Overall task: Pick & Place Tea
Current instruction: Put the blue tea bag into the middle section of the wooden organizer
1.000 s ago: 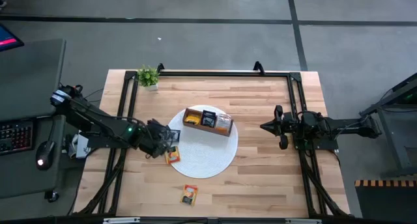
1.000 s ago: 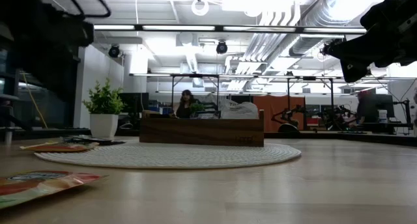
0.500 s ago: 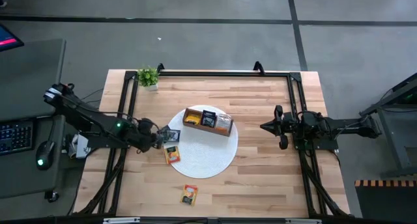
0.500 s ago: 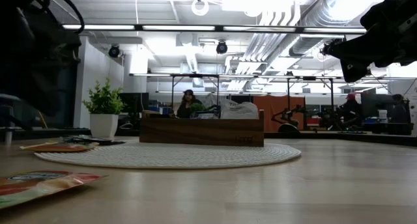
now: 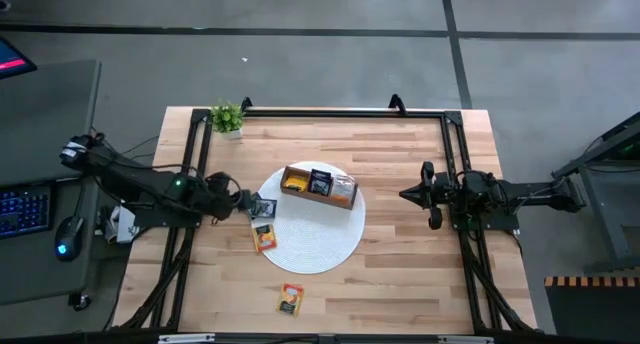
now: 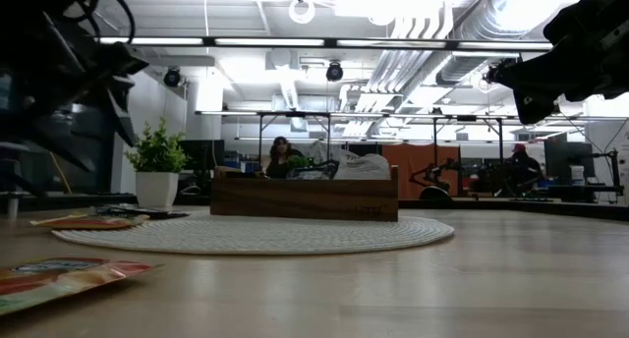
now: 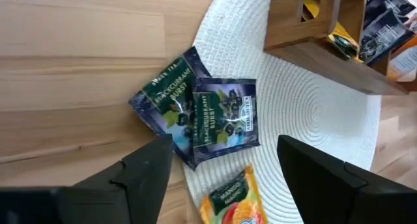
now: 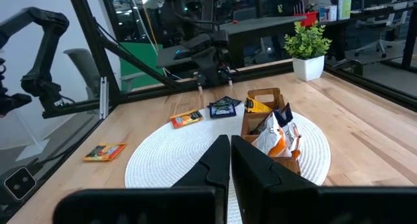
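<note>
Tea sachets: we see two dark Blackcurrant Burst sachets (image 7: 199, 118) overlapping at the edge of the round white mat (image 5: 320, 246), right under our left gripper (image 7: 221, 178), whose fingers are spread apart and hold nothing. An orange sachet (image 5: 264, 237) lies beside them. The wooden box (image 5: 320, 185) sits on the mat. Our right gripper (image 8: 230, 160) waits well off the mat, fingers together.

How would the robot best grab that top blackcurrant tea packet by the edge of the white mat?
Probably from above, by the blackcurrant sachet's edge over the white mat. It lies flat, overlapping a second sachet, so that free edge looks easiest to pinch. The open left pincer hangs above it.
</note>
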You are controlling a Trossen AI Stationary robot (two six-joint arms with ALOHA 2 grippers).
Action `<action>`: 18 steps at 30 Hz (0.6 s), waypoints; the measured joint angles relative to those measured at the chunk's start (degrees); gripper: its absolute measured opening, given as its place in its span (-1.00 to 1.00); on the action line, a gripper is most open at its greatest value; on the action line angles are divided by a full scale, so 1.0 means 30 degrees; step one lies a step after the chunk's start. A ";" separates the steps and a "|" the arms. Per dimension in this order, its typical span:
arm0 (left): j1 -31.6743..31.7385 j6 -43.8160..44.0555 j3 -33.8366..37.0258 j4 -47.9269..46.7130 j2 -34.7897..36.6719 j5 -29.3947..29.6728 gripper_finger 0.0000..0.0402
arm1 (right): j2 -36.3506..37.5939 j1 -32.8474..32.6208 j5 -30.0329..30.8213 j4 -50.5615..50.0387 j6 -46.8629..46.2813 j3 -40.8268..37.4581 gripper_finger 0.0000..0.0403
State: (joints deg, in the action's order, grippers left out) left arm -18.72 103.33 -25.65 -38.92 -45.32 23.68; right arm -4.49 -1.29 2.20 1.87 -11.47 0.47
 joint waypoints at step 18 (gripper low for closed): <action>0.3023 -0.2004 0.0000 0.4241 -0.4546 -0.3657 0.37 | 0.0000 0.0003 -0.0007 0.0019 -0.0001 0.0000 -0.94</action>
State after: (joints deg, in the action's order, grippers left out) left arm -9.65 97.32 -25.65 -26.19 -58.96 12.71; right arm -4.49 -1.28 2.17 1.93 -11.48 0.47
